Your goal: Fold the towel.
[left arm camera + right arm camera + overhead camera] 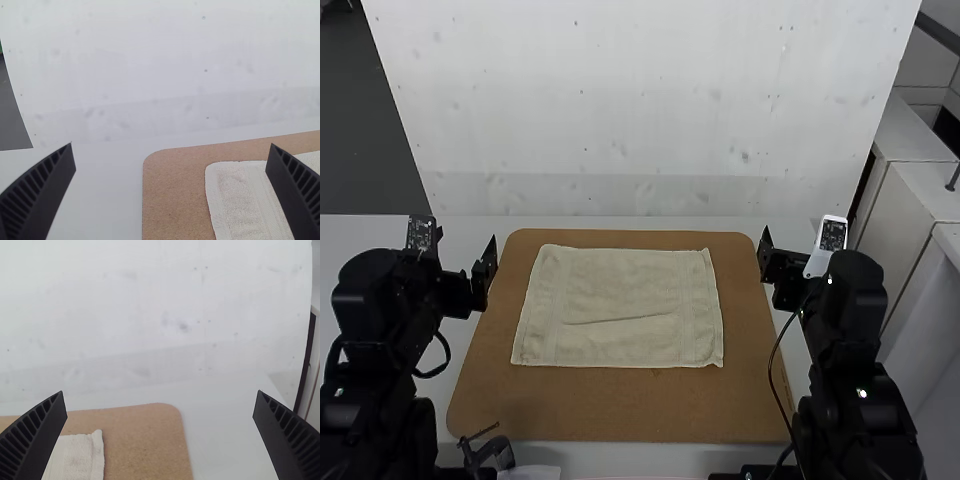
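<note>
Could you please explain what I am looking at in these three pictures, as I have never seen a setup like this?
These are two robot arms at a table. The high view looks down from above and behind them, with the left arm at its left and the right arm at its right. The other two pictures come from cameras on the arms' wrists; each shows that arm's own two dark, ribbed fingers in front. A brown board lies on the table, and on it a pale towel lies flat, with a crease near its middle. The left tool and the right tool are both open and hold nothing.
</note>
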Robot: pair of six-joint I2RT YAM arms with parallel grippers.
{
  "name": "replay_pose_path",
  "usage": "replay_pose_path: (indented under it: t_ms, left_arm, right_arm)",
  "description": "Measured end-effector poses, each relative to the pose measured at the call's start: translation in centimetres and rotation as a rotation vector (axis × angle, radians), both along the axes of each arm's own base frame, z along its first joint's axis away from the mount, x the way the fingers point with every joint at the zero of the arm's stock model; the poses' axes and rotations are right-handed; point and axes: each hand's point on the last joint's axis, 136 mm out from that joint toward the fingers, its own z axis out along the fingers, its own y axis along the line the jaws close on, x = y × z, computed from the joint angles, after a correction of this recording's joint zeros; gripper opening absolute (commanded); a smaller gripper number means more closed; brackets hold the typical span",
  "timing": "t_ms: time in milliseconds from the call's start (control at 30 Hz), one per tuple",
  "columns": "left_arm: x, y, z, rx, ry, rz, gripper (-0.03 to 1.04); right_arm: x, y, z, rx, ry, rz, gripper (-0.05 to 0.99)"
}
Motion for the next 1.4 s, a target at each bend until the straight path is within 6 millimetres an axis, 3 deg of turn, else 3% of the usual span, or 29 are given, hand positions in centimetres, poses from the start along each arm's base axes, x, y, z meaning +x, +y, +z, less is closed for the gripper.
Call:
replay_pose_path:
  t_ms: [433,600,700,900,1000,1167,1267,1400]
  left_arm:
    - [-0.3,-0.2,0.2,-0.009,0.029,-0.01,0.98]
    - [0.8,-1.0,1.0,-0.029,0.163,-0.046,0.98]
    - [1.9,-1.9,-0.7,-0.034,0.316,-0.076,0.98]
    - [3.9,-2.0,-3.8,-0.028,0.52,-0.059,0.98]
    - [5.5,-2.0,-4.4,-0.025,0.593,-0.052,0.98]
    - [8.1,-2.1,-5.7,-0.021,0.687,-0.045,0.98]
    - [8.8,-2.1,-7.3,-0.021,0.741,-0.039,0.98]
    - [9.4,-2.0,-7.5,-0.024,0.741,-0.031,0.98]
  right_arm:
    - [-0.2,0.3,-0.8,0.0,0.047,0.02,0.96]
    - [0.9,1.0,-0.2,0.003,0.156,0.052,0.96]
    - [2.2,1.3,-0.6,0.008,0.23,0.064,0.96]
    - [5.4,2.0,-3.7,0.008,0.447,0.085,0.96]
    - [7.3,2.7,-5.7,0.002,0.567,0.102,0.96]
    - [10.5,4.9,-8.5,-0.021,0.67,0.149,0.96]
    - [12.1,5.7,-9.9,-0.032,0.721,0.161,0.96]
    - [14.1,7.7,-12.7,-0.057,0.802,0.198,0.96]
